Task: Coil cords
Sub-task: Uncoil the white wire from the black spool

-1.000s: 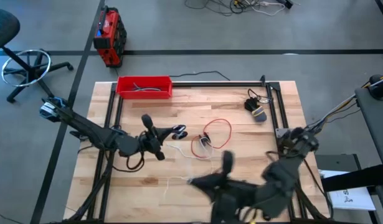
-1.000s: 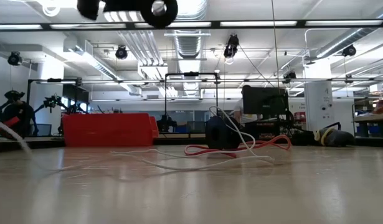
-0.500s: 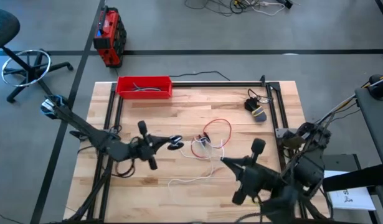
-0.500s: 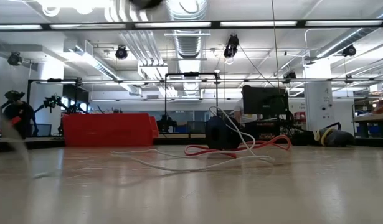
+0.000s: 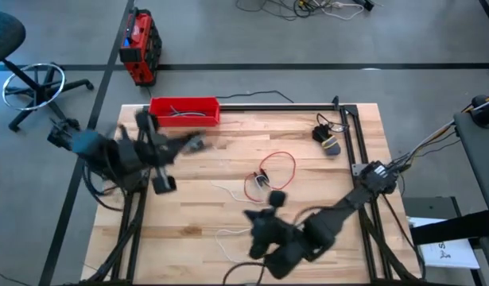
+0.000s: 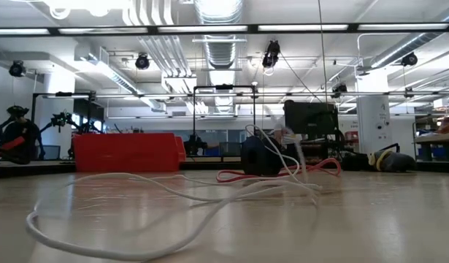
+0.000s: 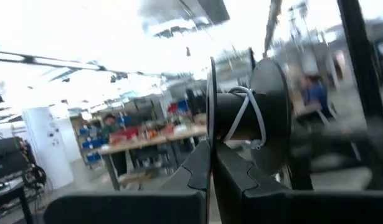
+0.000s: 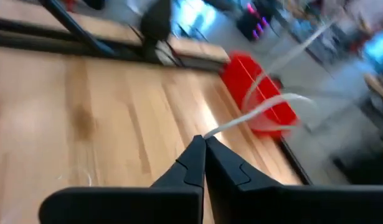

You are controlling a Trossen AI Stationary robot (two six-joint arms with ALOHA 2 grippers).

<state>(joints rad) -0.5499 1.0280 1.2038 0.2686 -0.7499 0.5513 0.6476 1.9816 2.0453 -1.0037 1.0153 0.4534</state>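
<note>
The red cord (image 5: pixel 282 164) lies in a loop at the table's middle, with a black disc (image 5: pixel 262 179) at its near end. Loose bends of the white cord (image 5: pixel 225 236) lie on the table (image 5: pixel 188 208), and one loop (image 6: pixel 129 219) lies close to the low camera. My left gripper (image 5: pixel 190 144), near the red tray, is shut on a black spool (image 7: pixel 241 118) with white cord wound on its core. My right gripper (image 5: pixel 248 214), near the table's front middle, is shut on the white cord (image 8: pixel 260 106). My left gripper pinches one round flange of the spool (image 7: pixel 211 134) at its rim between its two fingers. The spool stands clear of the table, with turns of white cord (image 7: pixel 247 115) round its core. My right gripper pinches the white cord (image 8: pixel 210 133) between its fingertips. The cord leaves the tips as a single strand and arcs away over the table.
A red tray (image 5: pixel 184 111) holding dark cables sits at the far left corner. A black and yellow object (image 5: pixel 327 141) lies at the far right. Black frame rails (image 5: pixel 276 105) run along the far edge and both sides.
My left gripper has swung with the spool from the table's middle toward the far left, up to the red tray. My right gripper has moved right and then back toward the front middle. A loop of white cord has dropped onto the table near the low camera.
</note>
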